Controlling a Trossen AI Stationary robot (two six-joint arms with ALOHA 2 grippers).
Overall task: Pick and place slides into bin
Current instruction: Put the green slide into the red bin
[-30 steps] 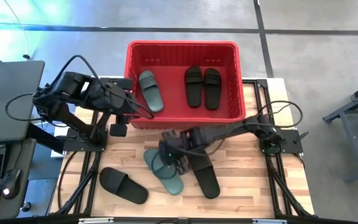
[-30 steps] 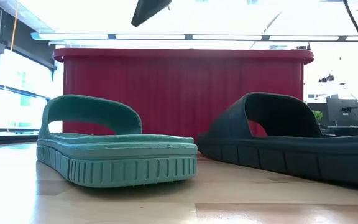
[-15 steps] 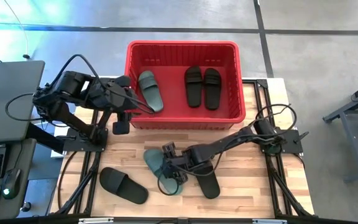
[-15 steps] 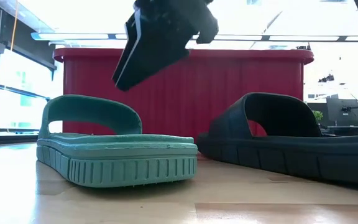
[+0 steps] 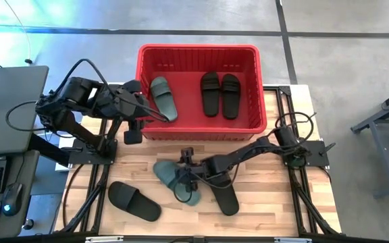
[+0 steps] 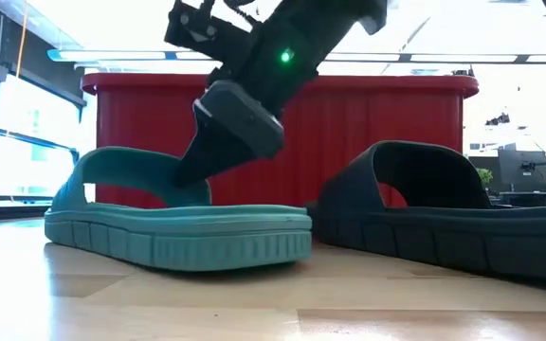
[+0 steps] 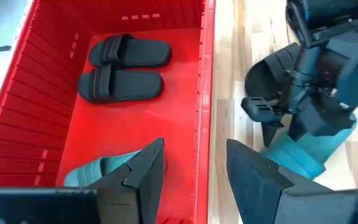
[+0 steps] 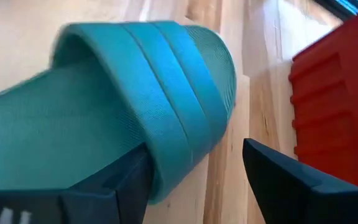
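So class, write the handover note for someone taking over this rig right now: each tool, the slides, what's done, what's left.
Right tool: open, down astride the strap of the green slide on the table; not yet gripped.
Left tool: open, empty, at the red bin's left wall.
Done: green slide and black pair lie in the bin.
Left: table green slide, black slide beside it, black slide front left.

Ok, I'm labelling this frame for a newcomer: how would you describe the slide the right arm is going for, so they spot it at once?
Start at the red bin and look to the wooden table just in front of it. There the right gripper is down at the green slide, its open fingers straddling the strap. It is the only green slide outside the bin; its neighbours on the table are black.
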